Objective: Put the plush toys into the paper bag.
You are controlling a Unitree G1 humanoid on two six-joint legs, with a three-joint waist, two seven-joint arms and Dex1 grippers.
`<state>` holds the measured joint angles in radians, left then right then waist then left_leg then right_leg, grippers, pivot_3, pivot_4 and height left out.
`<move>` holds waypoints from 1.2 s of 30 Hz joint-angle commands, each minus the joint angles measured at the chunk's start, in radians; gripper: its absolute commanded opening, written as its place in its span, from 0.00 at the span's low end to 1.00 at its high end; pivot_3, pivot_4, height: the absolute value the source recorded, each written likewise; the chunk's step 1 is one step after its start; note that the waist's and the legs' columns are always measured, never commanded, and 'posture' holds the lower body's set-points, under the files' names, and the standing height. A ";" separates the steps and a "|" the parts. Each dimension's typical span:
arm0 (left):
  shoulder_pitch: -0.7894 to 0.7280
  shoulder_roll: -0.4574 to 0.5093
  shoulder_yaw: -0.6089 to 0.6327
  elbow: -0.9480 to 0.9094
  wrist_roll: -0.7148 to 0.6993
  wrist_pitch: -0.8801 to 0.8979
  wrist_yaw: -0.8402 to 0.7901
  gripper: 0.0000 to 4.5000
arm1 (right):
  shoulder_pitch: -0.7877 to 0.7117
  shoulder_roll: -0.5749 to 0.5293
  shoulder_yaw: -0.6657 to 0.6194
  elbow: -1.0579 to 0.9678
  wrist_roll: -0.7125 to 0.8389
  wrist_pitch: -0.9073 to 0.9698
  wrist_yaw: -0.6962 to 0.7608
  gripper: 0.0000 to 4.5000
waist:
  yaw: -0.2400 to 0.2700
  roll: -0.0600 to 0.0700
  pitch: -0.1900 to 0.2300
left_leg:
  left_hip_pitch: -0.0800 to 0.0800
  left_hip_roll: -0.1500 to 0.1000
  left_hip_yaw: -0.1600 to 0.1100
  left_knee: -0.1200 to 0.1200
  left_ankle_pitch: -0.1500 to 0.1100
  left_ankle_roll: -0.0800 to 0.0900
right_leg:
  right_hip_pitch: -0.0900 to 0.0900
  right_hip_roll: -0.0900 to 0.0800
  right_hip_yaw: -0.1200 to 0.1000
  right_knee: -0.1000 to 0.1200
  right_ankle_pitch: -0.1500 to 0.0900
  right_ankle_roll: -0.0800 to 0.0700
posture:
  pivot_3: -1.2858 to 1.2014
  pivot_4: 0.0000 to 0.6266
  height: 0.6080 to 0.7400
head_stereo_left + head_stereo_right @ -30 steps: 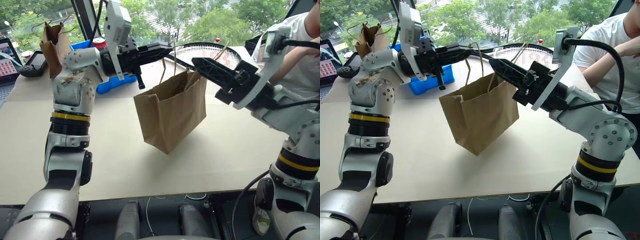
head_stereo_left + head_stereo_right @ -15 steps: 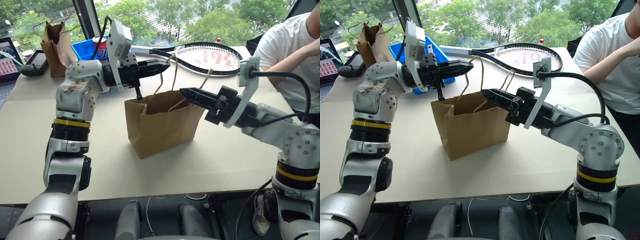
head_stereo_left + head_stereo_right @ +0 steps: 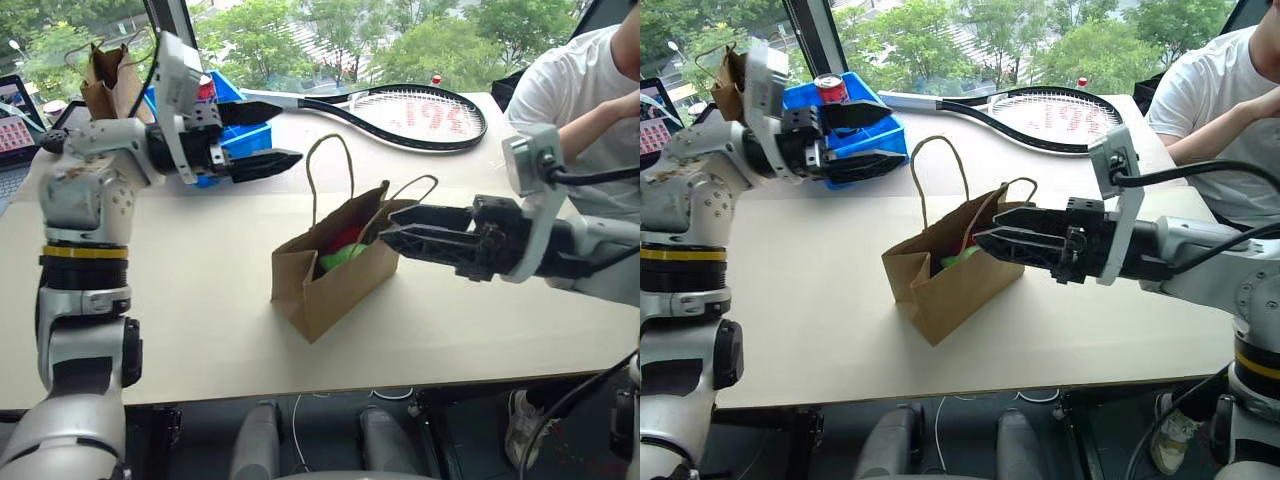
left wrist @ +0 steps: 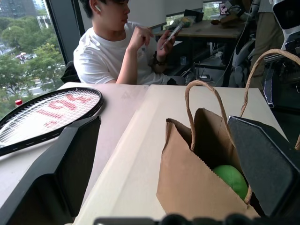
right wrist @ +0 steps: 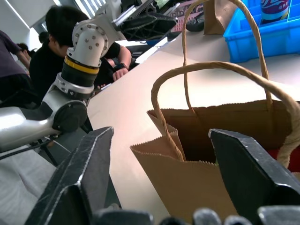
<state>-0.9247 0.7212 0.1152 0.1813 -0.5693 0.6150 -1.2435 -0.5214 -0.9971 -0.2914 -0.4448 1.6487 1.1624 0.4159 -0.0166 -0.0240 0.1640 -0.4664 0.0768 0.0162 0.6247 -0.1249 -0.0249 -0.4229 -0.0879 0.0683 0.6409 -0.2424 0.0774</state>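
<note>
The bag (image 3: 335, 275) is light brown. Inside sit a green toy (image 3: 345, 257) and a red toy (image 3: 345, 238). The bin (image 3: 855, 135) is blue. The racket (image 3: 425, 115) is black with red marks. The table (image 3: 200, 300) is pale cream.

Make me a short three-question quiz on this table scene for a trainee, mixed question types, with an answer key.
1. True or false: the green plush toy lies inside the paper bag.
2. Multiple choice: what lies on the table behind the bag? A) a tennis racket B) a folded umbrella C) a frying pan
3. Short answer: are the left gripper and the right gripper open or shut, and does either hold a bag handle?

Key
1. True; a red plush toy shows beside it in the bag.
2. A, the tennis racket.
3. Both open; neither holds a handle, and the bag stands on the table by itself.
</note>
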 commanded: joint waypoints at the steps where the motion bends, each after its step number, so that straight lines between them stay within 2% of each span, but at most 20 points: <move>1: 0.101 0.076 0.028 -0.084 -0.063 0.062 -0.081 1.00 | 0.058 -0.095 -0.111 -0.045 0.027 0.022 0.123 1.00 | 0.001 0.000 0.000 | 0.000 0.000 0.000 0.000 0.000 0.000 | 0.000 0.000 0.000 0.000 0.000 0.000 | 0.52 0.24 0.95; 4: 0.250 0.149 0.018 -0.165 -0.077 0.074 -0.159 1.00 | 0.132 -0.143 -0.107 -0.079 -0.087 0.009 0.182 1.00 | -0.001 0.000 0.000 | 0.001 0.000 0.000 0.000 0.000 0.000 | 0.000 0.000 0.000 0.000 -0.003 -0.006 | 0.52 0.24 0.95; 8: 0.420 0.184 0.019 -0.276 -0.099 0.086 -0.181 1.00 | 0.197 -0.111 0.027 -0.138 -0.298 -0.051 0.170 1.00 | 0.000 -0.001 0.000 | 0.002 0.001 0.001 0.001 0.000 0.000 | 0.000 -0.001 0.000 0.001 -0.005 -0.011 | 0.52 0.24 0.95; 11: 0.464 0.148 0.026 -0.309 -0.089 0.069 -0.113 1.00 | 0.204 -0.028 0.140 -0.144 -0.461 -0.116 0.120 0.83 | 0.005 -0.001 0.000 | 0.002 0.001 0.002 0.001 0.000 0.000 | 0.000 -0.001 0.000 0.001 -0.005 -0.012 | 0.52 0.24 0.95; 14: 0.477 0.104 0.031 -0.354 -0.114 0.084 -0.050 1.00 | 0.210 0.027 0.228 -0.154 -0.579 -0.154 0.118 0.61 | 0.009 -0.001 0.000 | 0.000 0.000 0.003 0.002 0.000 -0.001 | 0.000 -0.002 0.000 0.000 -0.005 -0.011 | 0.52 0.24 0.95; 21: 0.479 0.036 0.013 -0.450 -0.169 0.126 0.057 1.00 | 0.182 0.143 0.282 -0.147 -0.677 -0.182 0.093 0.06 | 0.005 -0.002 0.000 | -0.001 0.000 0.002 0.002 0.000 0.000 | 0.000 -0.001 0.000 0.001 -0.006 -0.010 | 0.52 0.24 0.95; 22: 0.481 0.014 0.010 -0.460 -0.184 0.135 0.077 1.00 | 0.175 0.163 0.284 -0.143 -0.686 -0.186 0.090 0.00 | 0.005 -0.002 0.000 | -0.001 0.000 0.002 0.002 0.000 0.000 | 0.000 -0.001 0.000 0.001 -0.006 -0.009 | 0.52 0.24 0.95; 26: 0.481 -0.026 -0.014 -0.472 -0.192 0.141 0.110 1.00 | 0.137 0.225 0.303 -0.123 -0.725 -0.189 0.082 0.00 | 0.004 -0.002 0.000 | 0.000 0.000 0.002 0.002 0.000 0.000 | 0.001 0.000 0.000 0.002 -0.006 -0.009 | 0.52 0.24 0.95; 36: 0.501 -0.041 -0.062 -0.505 -0.198 0.154 0.143 1.00 | 0.091 0.359 0.346 -0.100 -0.795 -0.171 0.040 0.00 | 0.004 -0.002 0.000 | 0.000 0.000 0.001 0.002 0.001 0.000 | 0.001 0.000 0.000 0.002 -0.006 -0.009 | 0.52 0.24 0.95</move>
<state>-0.4275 0.6780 0.0544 -0.2809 -0.7493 0.7681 -1.1049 -0.4098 -0.6470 0.0675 -0.5339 0.8638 0.9985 0.4679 -0.0127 -0.0257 0.1643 -0.4664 0.0771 0.0177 0.6270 -0.1243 -0.0245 -0.4219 -0.0876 0.0684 0.6427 -0.2479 0.0680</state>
